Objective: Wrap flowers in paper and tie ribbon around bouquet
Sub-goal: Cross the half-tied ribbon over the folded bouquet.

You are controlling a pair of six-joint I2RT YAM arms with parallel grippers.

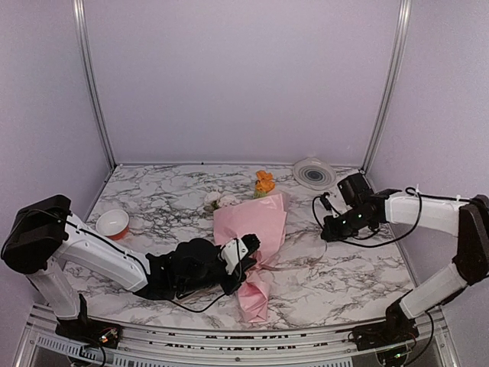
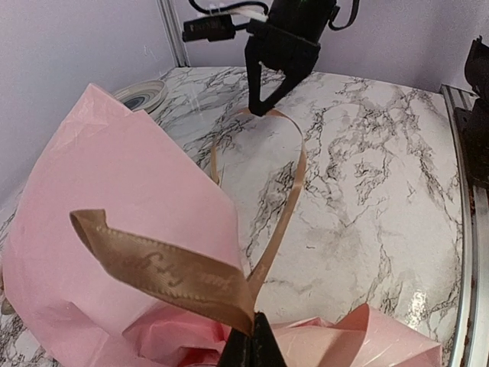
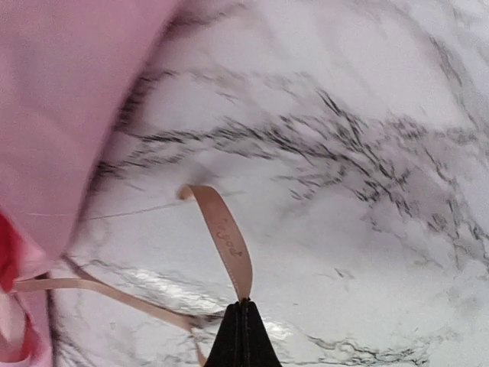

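The bouquet [image 1: 252, 229] lies on the desk [image 1: 168, 199], flowers [image 1: 264, 182] toward 12 o'clock; left claw [image 2: 248, 348] is clenched on one ribbon [image 2: 168, 275] end at its waist, right claw [image 3: 241, 340] pinches the other end out at 3 o'clock; draw both ends apart evenly and low, lest the paper [image 2: 114, 191] tear; the ribbon's cursive print is unreadable.

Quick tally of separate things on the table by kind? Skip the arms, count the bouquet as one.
pink paper-wrapped flower bouquet: 1
long tan satin ribbon: 1
round white-grey disc: 1
small round white-and-orange container: 1
Total: 4
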